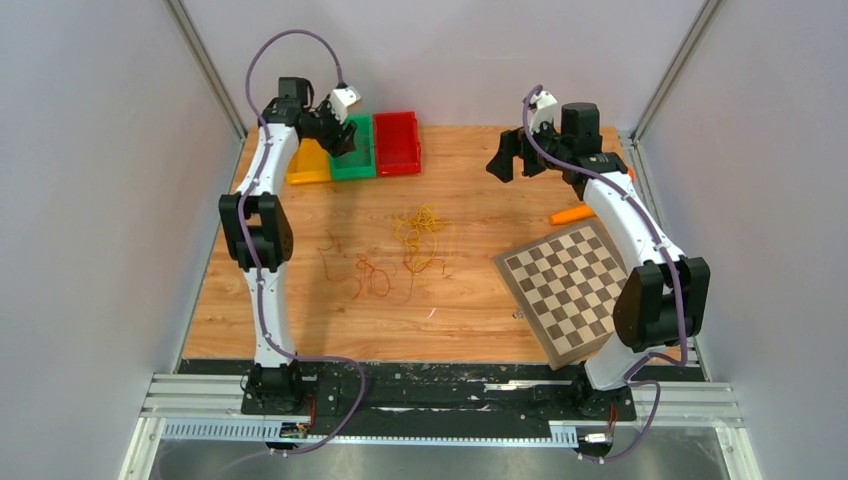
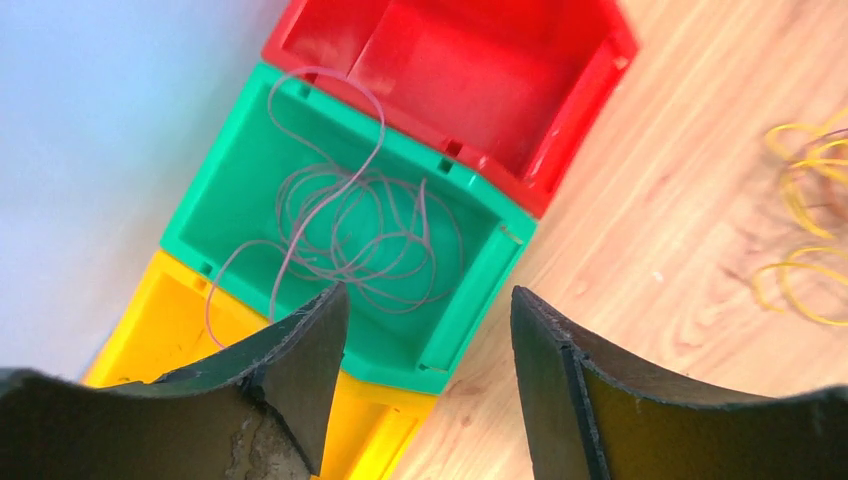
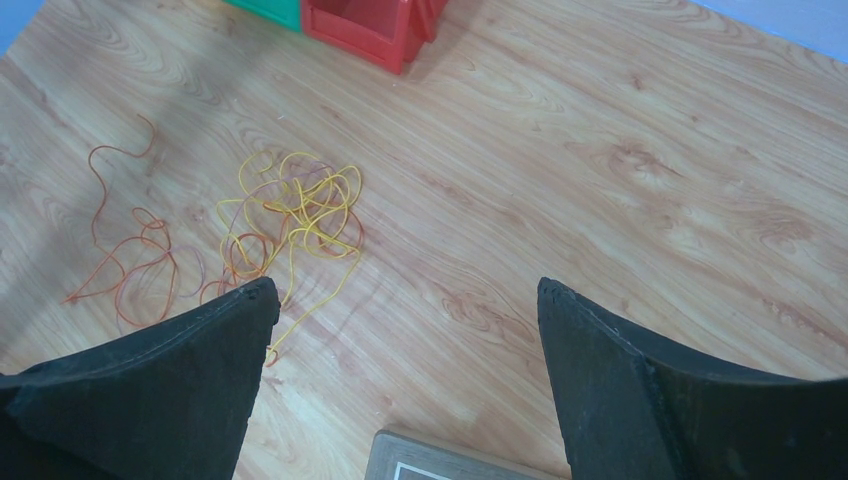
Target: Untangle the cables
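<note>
Sorting in hand: left gripper (image 2: 428,300) hung spread, empty, over green bin (image 2: 478,300) (purplish cable (image 2: 340,190) lay inside); right gripper (image 3: 405,285) was spread too; next grab, likely: yellow tangle (image 3: 300,205) — needed lifting clear of orange cable (image 3: 140,250).

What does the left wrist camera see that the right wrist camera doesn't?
Only the left wrist view: a thin purple cable coiled inside the green bin, and the yellow bin beside it. Only the right wrist view: the orange cable lying loose on the table, and a corner of the checkerboard. Both: the red bin, an edge of the green bin, the yellow cable tangle and the table.
</note>
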